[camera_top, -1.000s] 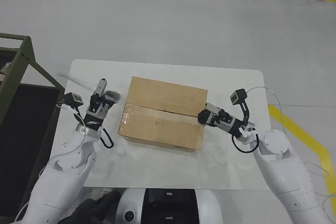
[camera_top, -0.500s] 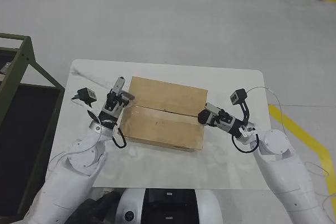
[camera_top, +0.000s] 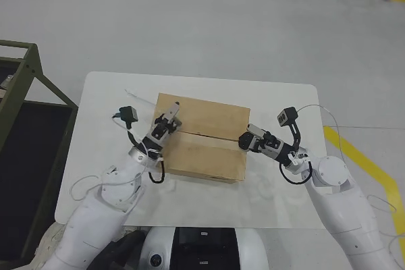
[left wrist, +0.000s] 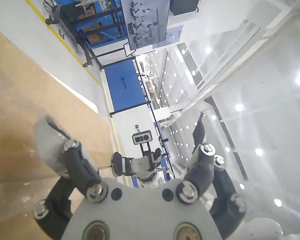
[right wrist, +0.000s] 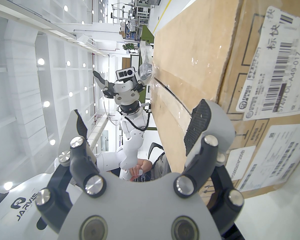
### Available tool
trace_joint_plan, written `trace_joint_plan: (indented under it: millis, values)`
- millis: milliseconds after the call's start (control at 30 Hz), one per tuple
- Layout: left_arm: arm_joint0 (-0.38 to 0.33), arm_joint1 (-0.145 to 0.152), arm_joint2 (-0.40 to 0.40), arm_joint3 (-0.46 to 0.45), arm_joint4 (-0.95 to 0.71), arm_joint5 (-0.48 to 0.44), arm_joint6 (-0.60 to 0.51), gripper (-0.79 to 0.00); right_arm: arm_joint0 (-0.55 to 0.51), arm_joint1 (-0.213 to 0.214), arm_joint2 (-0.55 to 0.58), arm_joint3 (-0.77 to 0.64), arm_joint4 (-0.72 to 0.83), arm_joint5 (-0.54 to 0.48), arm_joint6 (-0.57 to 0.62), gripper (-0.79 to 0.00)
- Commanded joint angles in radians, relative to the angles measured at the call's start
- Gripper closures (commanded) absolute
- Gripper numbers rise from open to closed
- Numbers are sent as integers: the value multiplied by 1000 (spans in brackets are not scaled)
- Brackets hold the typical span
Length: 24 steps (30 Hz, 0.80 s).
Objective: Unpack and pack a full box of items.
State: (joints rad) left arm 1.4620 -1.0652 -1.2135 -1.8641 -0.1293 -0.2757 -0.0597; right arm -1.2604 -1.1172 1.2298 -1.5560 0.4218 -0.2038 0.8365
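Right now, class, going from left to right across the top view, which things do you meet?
green frame → box → right hand → yellow floor line

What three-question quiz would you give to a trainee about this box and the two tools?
1. True or false: the top flaps of the cardboard box stand open.
2. Where is the left tool? A) over the box's top B) under the box C) inside the box
3. Fill the gap: the right tool is at the box's labelled end, and its jaws are ____.
Key: 1 false, the flaps lie shut; 2 A; 3 open.
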Motion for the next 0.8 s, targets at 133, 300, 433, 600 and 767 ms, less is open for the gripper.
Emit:
trace_joint_plan:
  millis: [133,300,433,600,767]
  values:
    - [-6,-9,22,-10,75,-27,3,-785,0,0,0,0,0,0,0,-785]
    - [-11,-11,30,-12,172,-47,-39,-785,0,0,0,0,0,0,0,-785]
    - [-14,-7,11,-5,184,-37,-126,-785,0,0,0,0,0,0,0,-785]
    - [-3,0,-48,-12,155,-23,-180,-785,0,0,0,0,0,0,0,-785]
    - [42,4,-124,-38,121,-54,-163,-785,0,0,0,0,0,0,0,-785]
